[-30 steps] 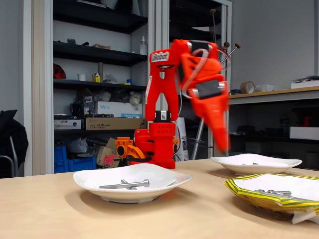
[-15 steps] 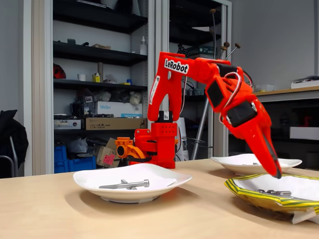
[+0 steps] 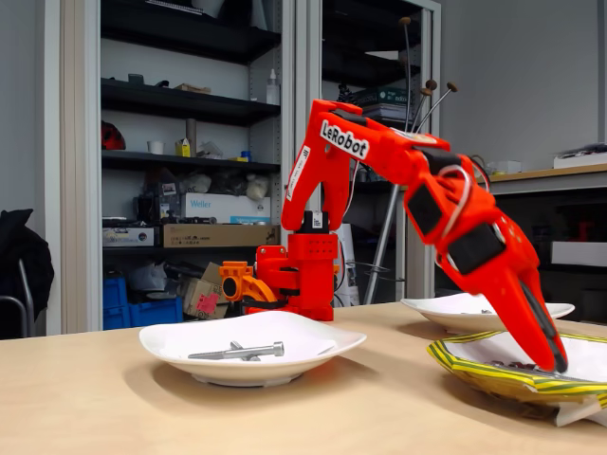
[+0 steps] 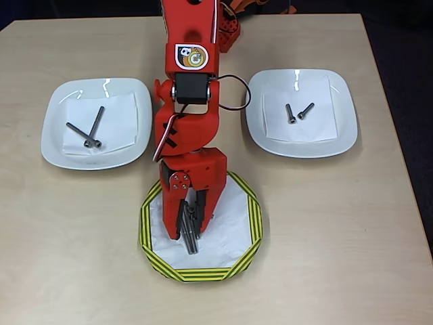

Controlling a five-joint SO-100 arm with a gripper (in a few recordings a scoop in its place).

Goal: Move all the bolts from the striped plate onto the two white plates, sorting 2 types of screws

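In the overhead view the striped plate (image 4: 203, 274) lies at the bottom centre, with long grey bolts (image 4: 189, 238) on its white centre. My red gripper (image 4: 191, 215) reaches down into it, open, with a finger on each side of the bolts' upper ends. The fixed view shows the gripper (image 3: 552, 360) tip low inside the striped plate (image 3: 474, 365). One white plate (image 4: 54, 145) on the left holds two long bolts (image 4: 95, 125). The other white plate (image 4: 338, 135) on the right holds two short bolts (image 4: 298, 112). The fixed view also shows the near white plate (image 3: 247, 368) with its long bolts (image 3: 242, 352).
The arm's base (image 4: 196, 27) stands at the table's far edge between the two white plates. Bare wooden table (image 4: 338, 237) surrounds the striped plate. Shelves (image 3: 180, 104) with boxes and a workbench (image 3: 531, 175) stand behind the table.
The arm has swung from above the far white plate toward the camera and stretched downward. Its gripper has dropped into the striped plate.
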